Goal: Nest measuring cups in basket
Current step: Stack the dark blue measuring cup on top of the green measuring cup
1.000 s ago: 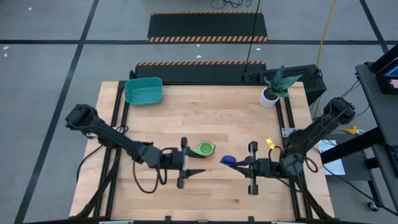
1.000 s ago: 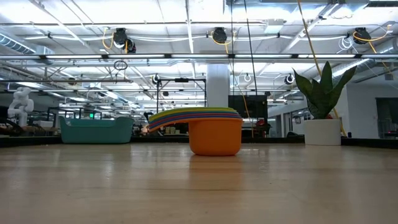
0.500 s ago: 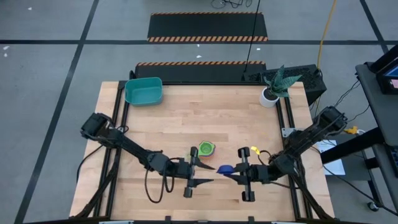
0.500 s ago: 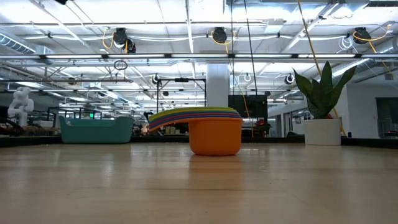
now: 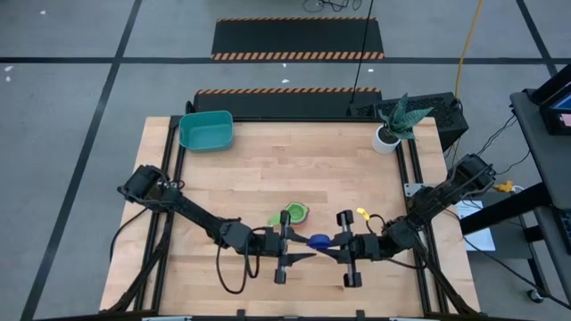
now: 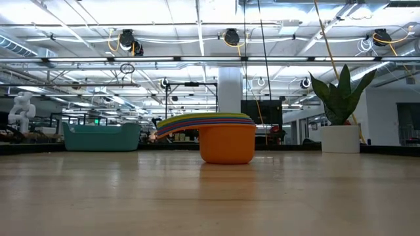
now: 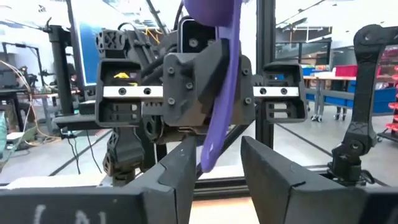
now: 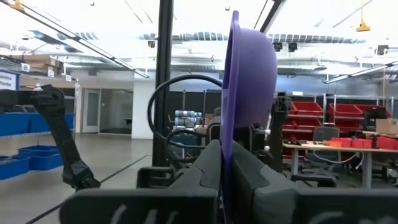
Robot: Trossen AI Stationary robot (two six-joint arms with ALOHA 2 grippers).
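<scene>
Right claw (image 5: 326,249) clamping blue cup (image 5: 318,241), left claw (image 5: 302,251) spread, facing it mid-table

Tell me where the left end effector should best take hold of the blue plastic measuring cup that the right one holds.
Probably on the flat handle of the blue plastic measuring cup. It stands edge-on between the open left end effector fingers, so come straight from the left and close on its two flat faces. The right end effector clamps the cup.

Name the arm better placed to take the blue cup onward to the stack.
Left, probably. The right hand grips the blue cup by its handle, held up; the left hand faces it with open fingers around the handle's free end, and the stack sits on its side.
</scene>
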